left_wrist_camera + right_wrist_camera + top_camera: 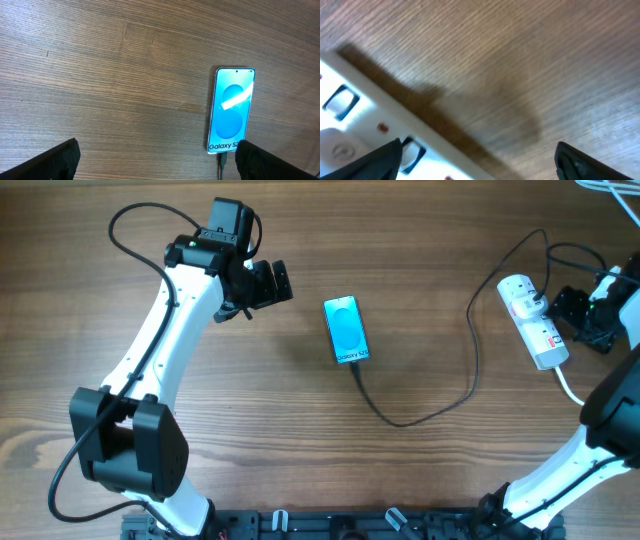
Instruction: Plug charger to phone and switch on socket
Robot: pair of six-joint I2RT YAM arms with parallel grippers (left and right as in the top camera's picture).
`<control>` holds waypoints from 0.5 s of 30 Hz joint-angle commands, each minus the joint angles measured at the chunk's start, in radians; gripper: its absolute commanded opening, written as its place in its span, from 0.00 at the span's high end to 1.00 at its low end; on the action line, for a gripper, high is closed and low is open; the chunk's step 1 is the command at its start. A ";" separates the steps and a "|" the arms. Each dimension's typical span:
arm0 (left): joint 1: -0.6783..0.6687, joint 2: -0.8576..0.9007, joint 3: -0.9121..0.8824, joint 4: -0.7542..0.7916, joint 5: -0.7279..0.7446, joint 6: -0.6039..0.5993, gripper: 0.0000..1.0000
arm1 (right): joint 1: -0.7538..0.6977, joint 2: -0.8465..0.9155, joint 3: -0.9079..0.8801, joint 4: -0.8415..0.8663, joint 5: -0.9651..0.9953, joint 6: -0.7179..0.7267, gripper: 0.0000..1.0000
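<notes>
Overhead view. The phone (347, 330) lies flat and face up on the wooden table (300, 430), its cyan screen showing a darker oval and the dark text "Galaxy". The charger (400, 421), a thin black cable, leaves the phone's lower short edge, loops away below it, then rises to the right of the phone and reaches the white power strip (533, 322), which lies well to the phone's right. A thick white cord (568, 386) runs from the strip's end farther from the phone. The left gripper (262, 285) hangs to the phone's left and slightly above it, apart from it. The right gripper (574, 318) sits on the strip's far side from the phone, just beside the strip.

Left wrist view. The left gripper's fingers (50, 162) stand wide apart with only bare table between them. The phone (231, 111) lies beyond the right-hand finger, and the charger's connector (222, 159) meets its lower edge.

Right wrist view. The right gripper's fingers (375, 162) are spread wide and hold nothing. The power strip (355, 130), with small red marks, lies blurred by the left-hand finger.
</notes>
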 commanded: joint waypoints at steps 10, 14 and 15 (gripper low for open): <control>0.002 0.004 -0.002 0.000 -0.013 0.016 0.00 | 0.010 0.023 -0.024 -0.040 -0.091 -0.011 0.01; 0.002 0.004 -0.002 0.000 -0.013 0.016 0.00 | 0.010 0.023 -0.024 -0.074 -0.092 -0.011 0.01; 0.002 0.004 -0.002 0.000 -0.013 0.016 0.00 | 0.010 0.023 -0.024 -0.079 -0.092 -0.011 0.01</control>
